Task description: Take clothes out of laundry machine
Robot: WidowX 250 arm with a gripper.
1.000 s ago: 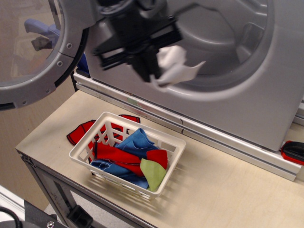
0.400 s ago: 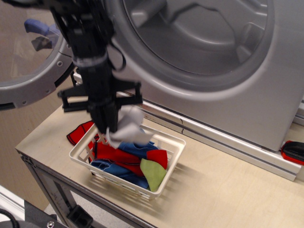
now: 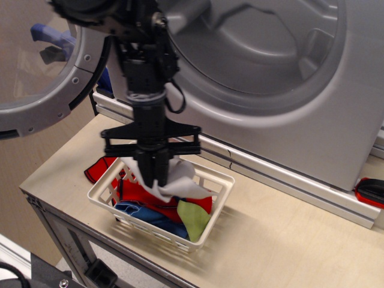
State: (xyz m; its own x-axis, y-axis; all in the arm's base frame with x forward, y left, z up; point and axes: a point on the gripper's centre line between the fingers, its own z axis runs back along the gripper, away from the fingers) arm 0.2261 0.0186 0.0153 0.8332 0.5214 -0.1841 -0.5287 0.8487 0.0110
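Observation:
The light grey cloth [image 3: 183,181] hangs from my gripper [image 3: 153,174] and rests on the coloured cloths inside the white basket [image 3: 101,195]. The gripper points straight down over the basket's middle, its fingers closed on the cloth's upper edge. The silver-grey laundry machine [image 3: 282,129] stands behind, its round drum mouth [image 3: 258,48] open and showing no cloth inside. Its round glass door [image 3: 36,66] is swung open at the far left.
The basket holds red [image 3: 135,191], blue [image 3: 150,216] and lime-green [image 3: 192,217] cloths. A red cloth [image 3: 95,170] lies on the wooden table [image 3: 288,240] behind the basket's left end. A red-and-black object [image 3: 369,191] sits at the right edge.
My gripper carried the grey cloth from the drum mouth down and left to the basket, then shifted slightly right and lower, so the cloth now rests in the basket.

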